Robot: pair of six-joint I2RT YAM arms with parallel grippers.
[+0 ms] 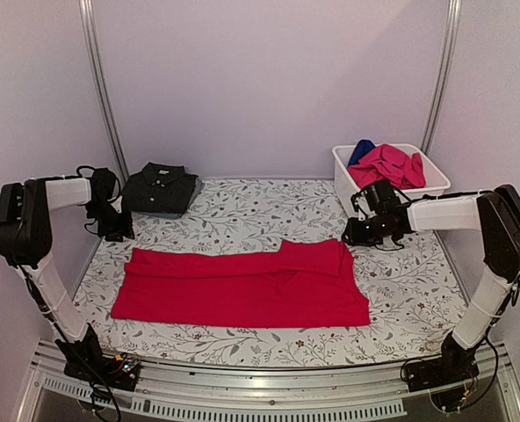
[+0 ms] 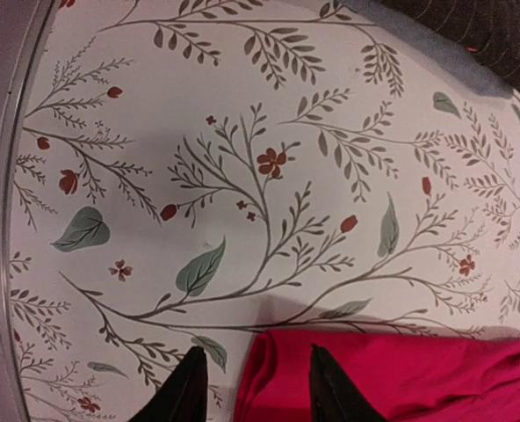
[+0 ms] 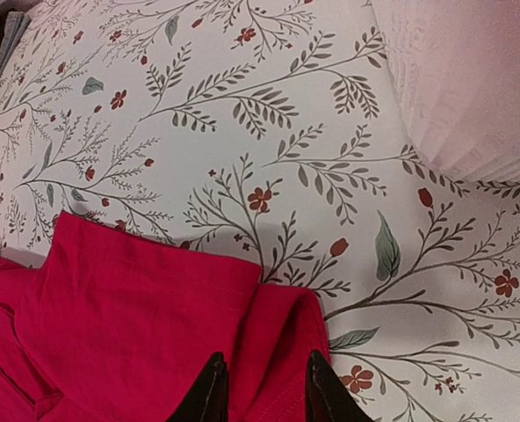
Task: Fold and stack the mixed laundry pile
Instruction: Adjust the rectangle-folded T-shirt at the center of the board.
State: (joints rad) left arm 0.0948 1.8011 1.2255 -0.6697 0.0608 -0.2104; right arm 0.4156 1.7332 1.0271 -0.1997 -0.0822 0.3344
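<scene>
A red tee [image 1: 242, 286] lies folded into a long flat band across the middle of the floral cloth. My left gripper [image 1: 118, 233] hovers at its far-left corner. In the left wrist view that gripper [image 2: 256, 352] is open, its fingers straddling the corner of the red tee [image 2: 400, 378]. My right gripper [image 1: 352, 236] is at the far-right corner. Seen from the right wrist, this gripper [image 3: 266, 356] is open over a flat sleeve fold of the red tee [image 3: 137, 299]. A dark polo [image 1: 159, 189] lies folded at the back left. Magenta [image 1: 392, 165] and blue [image 1: 362, 151] garments fill the tub.
The white tub [image 1: 343, 171] stands at the back right, close beside my right arm, and its wall [image 3: 471, 88] fills the right wrist view's upper right. The floral cloth [image 1: 260, 207] covers the table. Metal rails run along the near edge and up the back corners.
</scene>
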